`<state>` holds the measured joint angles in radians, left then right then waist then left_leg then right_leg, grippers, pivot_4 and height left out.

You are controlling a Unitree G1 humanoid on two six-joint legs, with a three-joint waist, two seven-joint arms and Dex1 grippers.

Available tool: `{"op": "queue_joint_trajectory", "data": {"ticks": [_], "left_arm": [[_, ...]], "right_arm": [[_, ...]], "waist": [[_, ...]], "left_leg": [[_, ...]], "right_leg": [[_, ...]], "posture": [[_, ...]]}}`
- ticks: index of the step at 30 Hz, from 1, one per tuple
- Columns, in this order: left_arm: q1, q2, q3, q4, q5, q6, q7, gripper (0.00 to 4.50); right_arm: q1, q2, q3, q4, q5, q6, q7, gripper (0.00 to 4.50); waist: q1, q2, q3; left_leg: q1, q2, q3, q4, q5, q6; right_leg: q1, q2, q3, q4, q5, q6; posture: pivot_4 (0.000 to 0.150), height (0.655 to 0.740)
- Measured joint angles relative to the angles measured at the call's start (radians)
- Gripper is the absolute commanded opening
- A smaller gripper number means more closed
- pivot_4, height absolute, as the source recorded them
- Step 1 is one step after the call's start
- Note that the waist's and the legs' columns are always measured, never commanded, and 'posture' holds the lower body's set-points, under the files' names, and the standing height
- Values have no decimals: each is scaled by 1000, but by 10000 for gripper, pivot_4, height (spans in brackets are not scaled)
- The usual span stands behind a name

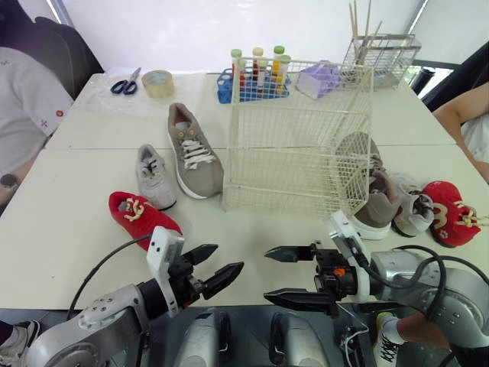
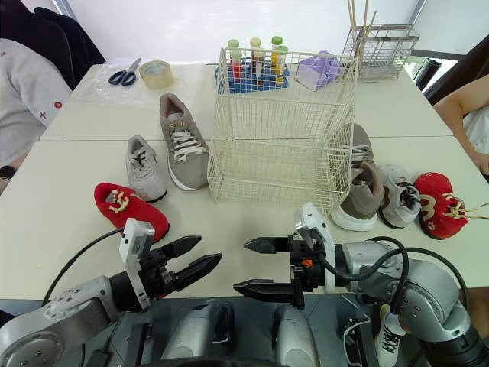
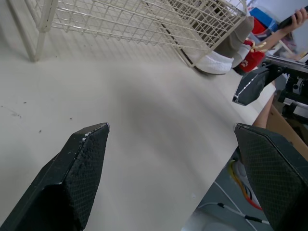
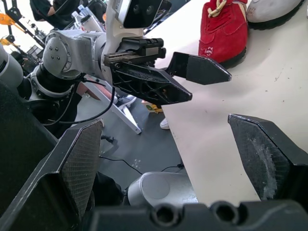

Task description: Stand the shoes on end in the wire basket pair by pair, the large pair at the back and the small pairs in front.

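The white wire basket (image 1: 298,138) stands empty mid-table. Left of it lie a large taupe shoe (image 1: 195,153), a small grey shoe (image 1: 155,177) and a small red shoe (image 1: 141,218). On its right, the other large taupe shoe (image 1: 374,200) leans against the basket, with a small grey shoe (image 1: 415,206) and a red shoe (image 1: 451,212) beside it. My left gripper (image 1: 229,257) hovers open at the table's front edge, just right of the red shoe. My right gripper (image 1: 267,274) is open too, facing it, with nothing between its fingers. The right wrist view shows the left gripper (image 4: 192,77) and the red shoe (image 4: 226,29).
At the back stand a test-tube rack (image 1: 256,76), a tape roll (image 1: 158,82), scissors (image 1: 126,84), a purple box (image 1: 317,79) and a wire holder with sticks (image 1: 380,53). A person (image 1: 23,107) sits at the left; another person's arm (image 1: 466,115) rests at the right.
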<state>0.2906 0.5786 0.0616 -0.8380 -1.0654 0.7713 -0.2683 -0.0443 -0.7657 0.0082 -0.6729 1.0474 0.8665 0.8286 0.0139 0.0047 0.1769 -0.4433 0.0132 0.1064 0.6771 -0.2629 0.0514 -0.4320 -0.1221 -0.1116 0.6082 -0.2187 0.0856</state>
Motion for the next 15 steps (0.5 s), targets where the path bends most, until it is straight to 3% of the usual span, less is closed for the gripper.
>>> {"op": "queue_joint_trajectory", "data": {"ticks": [15], "left_arm": [[-4, -44, -44, 21, 82, -32, -23, 43170]], "right_arm": [[-13, -1, 0, 10, -6, 0, 5, 45000]], "waist": [[1, 0, 0]], "left_leg": [[0, 0, 0, -9, 0, 0]], "right_leg": [[1, 1, -1, -11, 2, -2]], "posture": [[1500, 7371]]}}
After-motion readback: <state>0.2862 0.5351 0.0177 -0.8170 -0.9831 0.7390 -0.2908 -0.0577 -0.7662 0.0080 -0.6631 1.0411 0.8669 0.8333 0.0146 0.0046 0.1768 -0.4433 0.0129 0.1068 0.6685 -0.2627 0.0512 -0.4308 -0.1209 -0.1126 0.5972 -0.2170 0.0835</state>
